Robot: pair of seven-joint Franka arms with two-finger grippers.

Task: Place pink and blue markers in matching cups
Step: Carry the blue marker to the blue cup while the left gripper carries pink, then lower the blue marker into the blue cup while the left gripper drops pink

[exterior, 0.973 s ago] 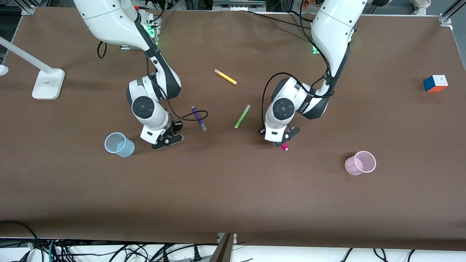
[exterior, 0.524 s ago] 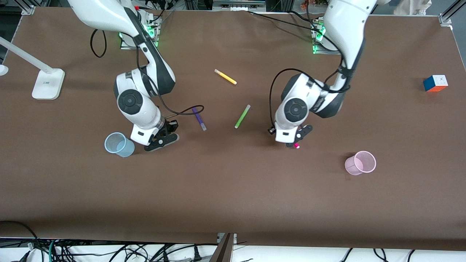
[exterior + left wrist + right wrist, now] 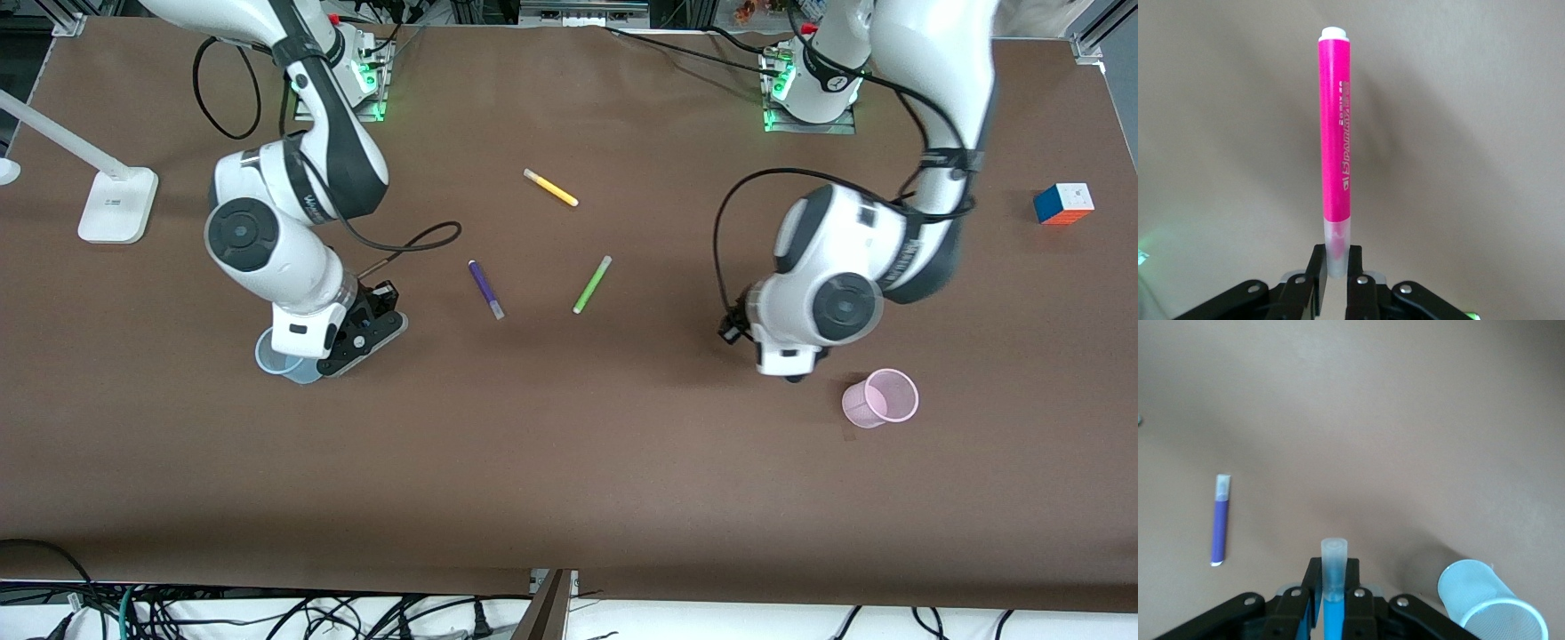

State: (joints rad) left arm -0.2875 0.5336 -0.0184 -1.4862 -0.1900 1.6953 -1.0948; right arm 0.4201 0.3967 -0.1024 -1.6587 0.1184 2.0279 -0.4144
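Left hand [image 3: 1333, 267] pinches slim glossy pink marker [image 3: 1335, 143] (frosted end clamped) near translucent pink cup [image 3: 880, 398]. Right hand [image 3: 1333, 587] clamps blue marker [image 3: 1333, 577] beside ribbed blue cup [image 3: 1488, 603].

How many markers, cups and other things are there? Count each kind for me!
Markers: 5 - pink marker, blue marker, dark purple marker, lime-green marker, yellow marker.
Cups: 2 - pale blue plastic cup, pale pink plastic cup.
Puzzle cubes: 1 - multicoloured cube.
Lamps: 1 - white desk lamp.
Total: 9
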